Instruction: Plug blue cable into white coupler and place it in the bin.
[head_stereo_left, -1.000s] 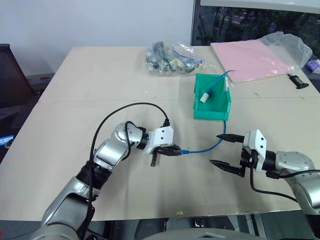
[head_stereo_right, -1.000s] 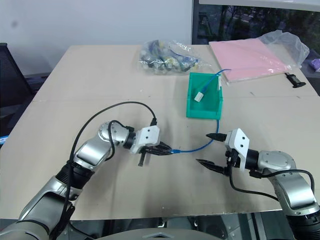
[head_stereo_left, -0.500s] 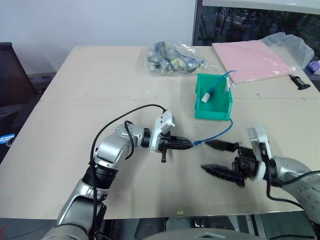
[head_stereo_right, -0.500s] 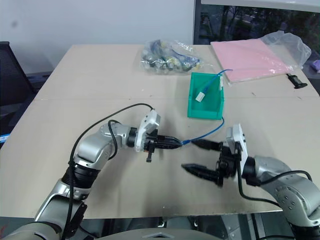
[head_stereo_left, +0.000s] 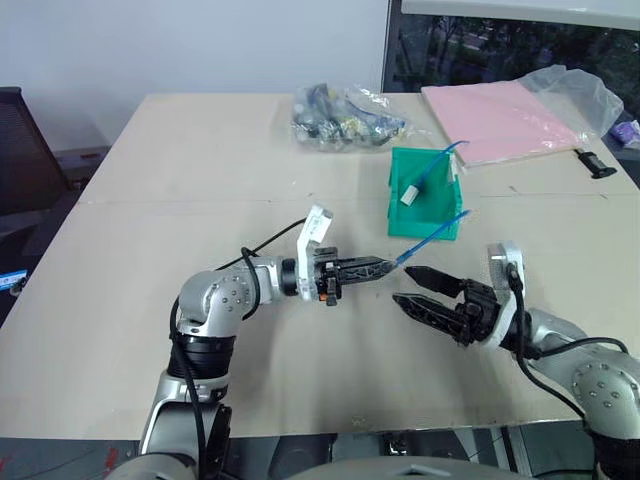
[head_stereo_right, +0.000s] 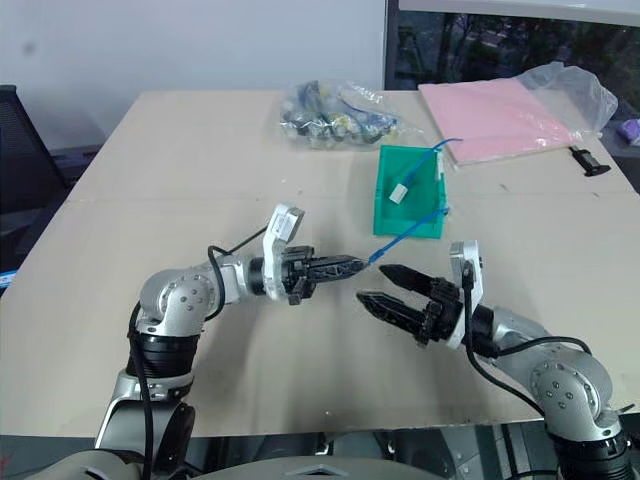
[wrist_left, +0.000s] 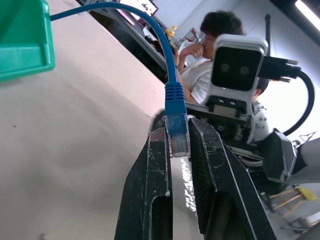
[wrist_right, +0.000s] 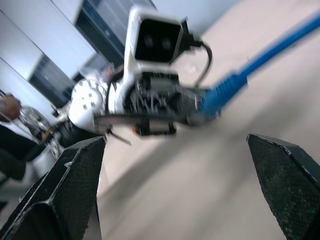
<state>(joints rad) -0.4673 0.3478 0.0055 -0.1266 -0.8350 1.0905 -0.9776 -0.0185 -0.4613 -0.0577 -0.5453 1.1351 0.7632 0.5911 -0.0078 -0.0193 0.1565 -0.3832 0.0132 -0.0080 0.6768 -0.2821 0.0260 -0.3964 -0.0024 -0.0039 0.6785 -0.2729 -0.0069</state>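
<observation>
A wide tan tabletop (head_stereo_left: 180, 180) is seen carrying everything. At its far right a pink sheet (head_stereo_left: 495, 118) is laid partly inside a clear plastic wrapper (head_stereo_left: 575, 85), with a small black object (head_stereo_left: 598, 163) just beside its near edge. A clear bag of parts (head_stereo_left: 345, 115) is set at the far middle. The bin (head_stereo_left: 425, 200), bright green, is placed nearer than the bag, and the white coupler (head_stereo_left: 409, 196) is seen lying inside it against the inner wall.

The blue cable (head_stereo_left: 432, 230) is held across the front of the bin's near right corner and is led down and leftward to the left gripper (head_stereo_left: 385, 266), which is held above the tabletop pointing toward the right. Its fingers are clamped together on the cable's clear plug (wrist_left: 178, 138); in the left wrist view the plug is pinched between the two black fingers (wrist_left: 150, 180), with the blue boot standing out past their tips.

The right gripper (head_stereo_left: 415, 288) is held just beside the left one, facing it, tips apart from the plug. Its fingers are spread wide and nothing is held between them. In the left wrist view a seated person (wrist_left: 210, 55) is seen in the background.
</observation>
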